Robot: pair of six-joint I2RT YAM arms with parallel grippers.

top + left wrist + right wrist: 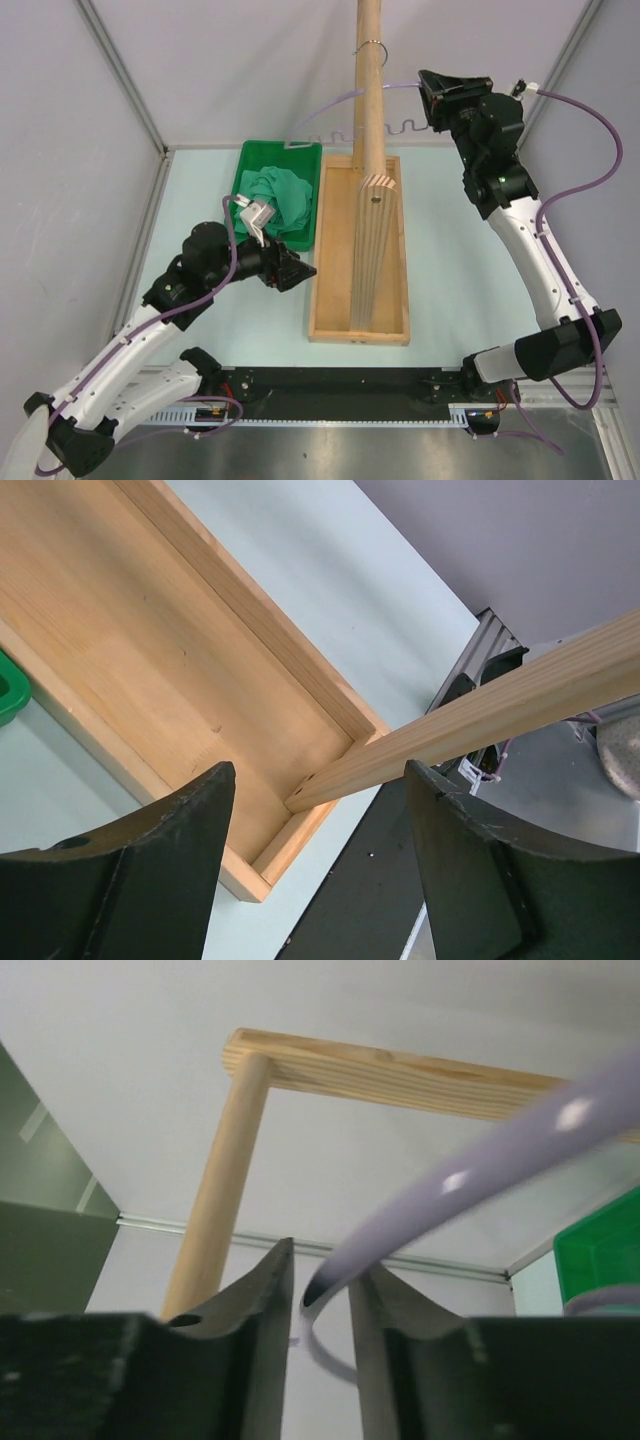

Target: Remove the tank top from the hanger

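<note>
The teal tank top [281, 194] lies crumpled in the green tray [249, 166], off the hanger. The lavender hanger [405, 87] hangs bare by its metal hook [371, 46] on the wooden pole [369, 100]. My right gripper [431, 97] is at the hanger's right end. In the right wrist view the hanger's tip [480, 1165] sits between the fingers of the right gripper [322, 1260]; the jaws stand slightly apart, with a gap on the left side. My left gripper [296, 270] hovers beside the tray, open. The left wrist view shows the left gripper [320, 780] with nothing between its fingers.
The pole stands on a long wooden box tray [330, 300] in the middle of the table. The left wrist view shows that box's corner [262, 865] and a wooden brace [480, 720]. Grey walls enclose the table at the back and both sides.
</note>
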